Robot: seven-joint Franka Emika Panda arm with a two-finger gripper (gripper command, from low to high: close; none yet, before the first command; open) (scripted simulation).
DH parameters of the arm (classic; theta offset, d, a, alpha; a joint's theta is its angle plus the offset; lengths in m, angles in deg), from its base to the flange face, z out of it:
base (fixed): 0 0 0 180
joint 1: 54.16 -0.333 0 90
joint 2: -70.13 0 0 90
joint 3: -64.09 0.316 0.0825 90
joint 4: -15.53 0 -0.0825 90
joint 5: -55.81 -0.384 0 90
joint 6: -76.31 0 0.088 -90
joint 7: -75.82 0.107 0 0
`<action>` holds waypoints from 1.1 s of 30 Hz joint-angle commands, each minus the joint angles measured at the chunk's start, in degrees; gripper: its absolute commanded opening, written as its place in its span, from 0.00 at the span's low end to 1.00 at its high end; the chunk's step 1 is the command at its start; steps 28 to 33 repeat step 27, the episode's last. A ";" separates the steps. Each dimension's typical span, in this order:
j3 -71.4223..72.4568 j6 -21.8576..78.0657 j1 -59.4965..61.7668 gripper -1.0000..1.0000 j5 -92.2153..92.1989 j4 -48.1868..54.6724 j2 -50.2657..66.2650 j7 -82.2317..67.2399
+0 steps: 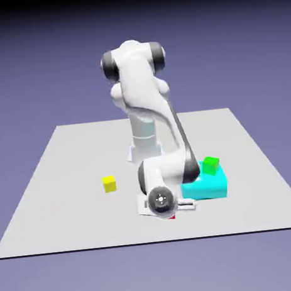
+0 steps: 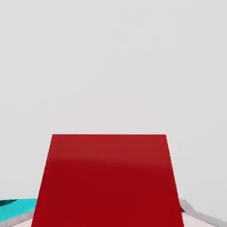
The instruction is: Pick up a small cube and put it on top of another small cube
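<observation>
The gripper (image 1: 170, 214) is clenching the red cube (image 2: 108, 181) down on the table (image 1: 63, 182), so lifting and stacking are remaining, judging by this.

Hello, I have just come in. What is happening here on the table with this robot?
The white robot arm is bent low over the grey table, and its claw is shut on a red cube, which fills the lower part of the hand view. In the exterior view only a sliver of red shows under the hand. Beside it lies a large cyan block with a small green cube on top. A small yellow cube sits apart, toward the exterior view's left. Nothing has been stacked by the claw yet.
</observation>
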 commanded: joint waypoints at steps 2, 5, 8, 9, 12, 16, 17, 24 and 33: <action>-3.59 -1.14 -0.24 0.00 1.59 -4.16 -3.06 -2.39; -8.98 -2.87 -0.59 0.00 3.78 -10.38 -7.66 -6.00; -14.37 -4.60 -0.95 0.00 5.97 -16.61 -12.25 -9.62; -16.16 -5.18 -1.07 0.00 6.70 -18.69 -13.78 -10.82; -21.55 -6.91 -1.42 0.00 8.88 -24.92 -18.37 -14.43; -28.74 -9.21 -1.90 0.00 11.80 -33.23 -24.50 -19.25; -30.54 -9.79 -2.02 0.00 12.53 -35.31 -26.03 -20.46; -30.52 -20.84 -0.67 0.00 12.46 -41.19 -20.76 -20.73; -30.53 -18.35 -0.97 1.00 12.48 -39.87 -21.96 -20.67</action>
